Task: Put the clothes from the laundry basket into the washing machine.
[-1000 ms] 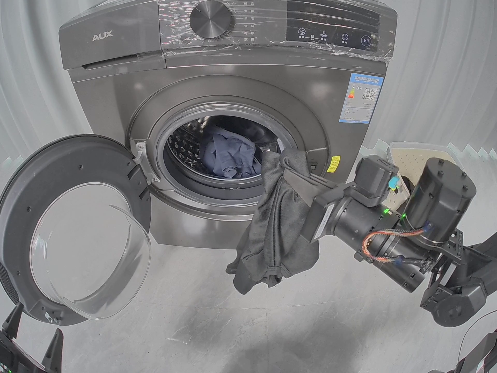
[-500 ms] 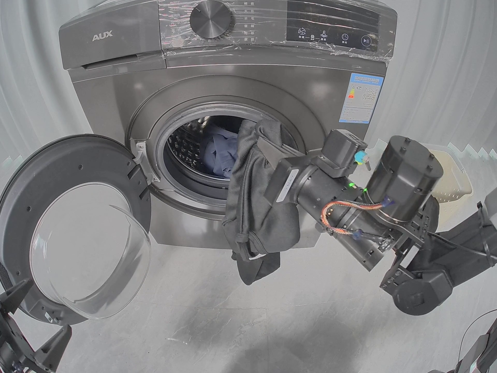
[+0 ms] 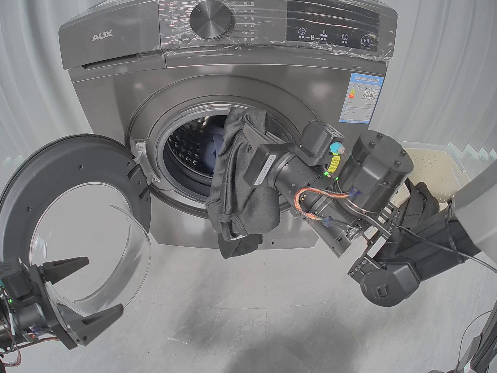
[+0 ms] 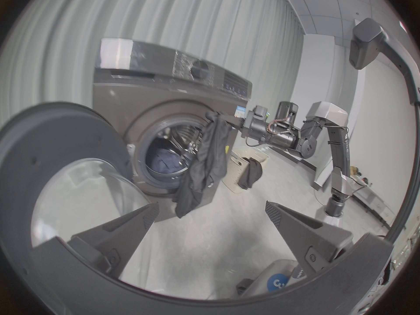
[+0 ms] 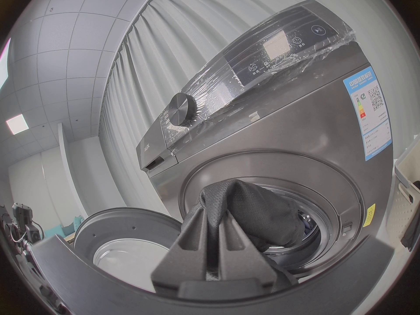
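A grey front-loading washing machine (image 3: pixel 119 86) stands ahead with its round door (image 3: pixel 72 224) swung open to the left. A blue garment (image 3: pixel 209 148) lies inside the drum. My right gripper (image 3: pixel 247 126) is shut on a black garment (image 3: pixel 238 192), which hangs in front of the drum opening, draped down past its lower rim. In the right wrist view the black garment (image 5: pixel 253 211) bunches over the closed fingers (image 5: pixel 192 246). My left gripper (image 3: pixel 83 291) is open and holds nothing, low at the left beside the door. The cream laundry basket (image 3: pixel 432 167) stands right of the machine with dark clothing (image 3: pixel 419 203) over its edge.
Grey floor (image 3: pixel 217 312) spreads in front of the machine. A pale curtain (image 3: pixel 445 58) hangs behind it. In the left wrist view the open door's glass bowl (image 4: pixel 78 197) is close to my left fingers (image 4: pixel 131 228).
My right arm has carried the black garment left and up, from beside the drum opening to in front of it. My left gripper has risen into view at the lower left.
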Robot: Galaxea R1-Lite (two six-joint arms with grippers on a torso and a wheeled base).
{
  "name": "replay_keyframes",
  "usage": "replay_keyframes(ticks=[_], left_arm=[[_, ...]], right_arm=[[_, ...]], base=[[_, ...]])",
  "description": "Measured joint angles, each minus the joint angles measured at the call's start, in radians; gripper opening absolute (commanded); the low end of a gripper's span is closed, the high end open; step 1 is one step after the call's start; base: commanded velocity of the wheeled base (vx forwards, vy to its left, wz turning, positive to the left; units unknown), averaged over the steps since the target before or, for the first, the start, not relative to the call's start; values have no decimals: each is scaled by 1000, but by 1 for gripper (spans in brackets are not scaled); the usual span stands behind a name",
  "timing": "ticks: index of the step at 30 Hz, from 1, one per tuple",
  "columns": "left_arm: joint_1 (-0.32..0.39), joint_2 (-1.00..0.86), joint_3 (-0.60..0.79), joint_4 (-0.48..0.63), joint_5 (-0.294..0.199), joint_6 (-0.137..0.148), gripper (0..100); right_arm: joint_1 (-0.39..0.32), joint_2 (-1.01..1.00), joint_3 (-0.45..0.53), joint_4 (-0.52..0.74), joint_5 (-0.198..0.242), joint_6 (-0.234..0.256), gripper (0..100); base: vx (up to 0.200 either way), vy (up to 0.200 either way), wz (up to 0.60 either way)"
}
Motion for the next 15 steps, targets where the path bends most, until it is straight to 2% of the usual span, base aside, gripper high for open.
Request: replay_keyframes(ticks=[4, 9, 15], left_arm=[[-58, 123, -22, -43, -2, -1, 100], [-99, 258, -66, -114, -4, -9, 100], [-141, 410, -118, -202, -4, -30, 100]], right_arm=[[0, 18, -9, -9, -8, 0, 0], [4, 31, -13, -16, -13, 0, 0], [6, 46, -16, -19, -15, 0, 0]], base=[[0, 0, 0], [0, 0, 0], [0, 0, 0]])
